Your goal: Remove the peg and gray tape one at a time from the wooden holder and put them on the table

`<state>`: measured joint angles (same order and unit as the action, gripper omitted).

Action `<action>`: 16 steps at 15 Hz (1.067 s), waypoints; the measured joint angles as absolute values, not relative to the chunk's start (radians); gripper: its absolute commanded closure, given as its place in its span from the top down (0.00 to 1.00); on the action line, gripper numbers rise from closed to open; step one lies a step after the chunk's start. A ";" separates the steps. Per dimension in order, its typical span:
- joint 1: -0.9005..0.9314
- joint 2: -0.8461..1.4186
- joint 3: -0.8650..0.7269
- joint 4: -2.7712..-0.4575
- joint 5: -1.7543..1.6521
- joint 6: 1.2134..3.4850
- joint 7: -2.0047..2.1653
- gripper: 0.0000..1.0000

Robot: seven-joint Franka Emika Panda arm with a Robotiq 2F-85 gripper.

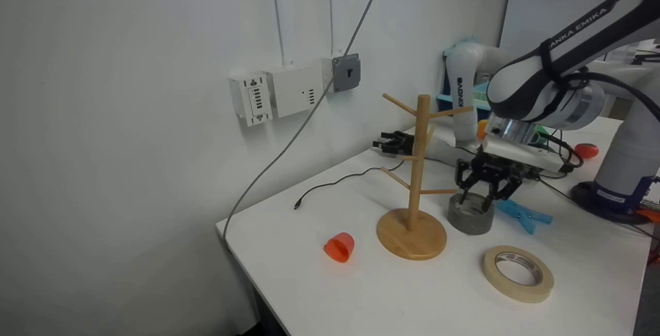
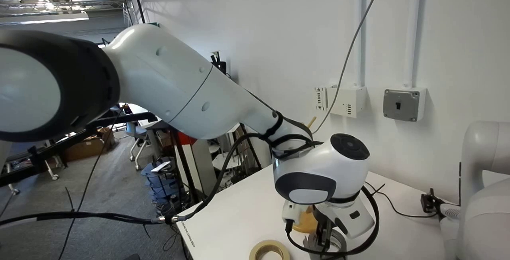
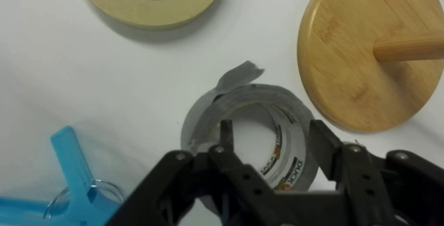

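The wooden holder [image 1: 411,243] stands upright on the white table [image 1: 412,305] with bare branch arms. Its base shows in the wrist view [image 3: 347,80]; in an exterior view the arm hides most of the holder [image 2: 306,223]. The gray tape [image 1: 470,222] lies flat on the table beside the base, and it shows in the wrist view [image 3: 201,118]. The light-blue peg [image 1: 523,215] lies on the table beside the tape, partly shown in the wrist view [image 3: 81,191]. My gripper [image 3: 270,129] is open just above the tape, fingers apart over the ring, holding nothing.
A tan tape ring [image 1: 518,274] lies on the table in front of the gray tape. An orange cup [image 1: 339,247] lies on its side beside the holder. A second arm [image 1: 466,94] with a black gripper and a cable [image 1: 335,184] are near the wall.
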<state>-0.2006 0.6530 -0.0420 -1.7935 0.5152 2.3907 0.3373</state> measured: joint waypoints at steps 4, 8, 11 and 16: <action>-0.194 0.650 -0.049 -1.789 0.489 2.413 0.337 1.00; -0.173 0.622 -0.081 -1.793 0.390 2.440 0.337 1.00; -0.154 0.571 -0.108 -1.820 0.321 2.443 0.337 1.00; -0.132 0.426 -0.120 -1.927 0.238 2.443 0.329 1.00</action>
<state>-0.1320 0.4257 -0.1197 -1.9273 0.2384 2.4428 0.3292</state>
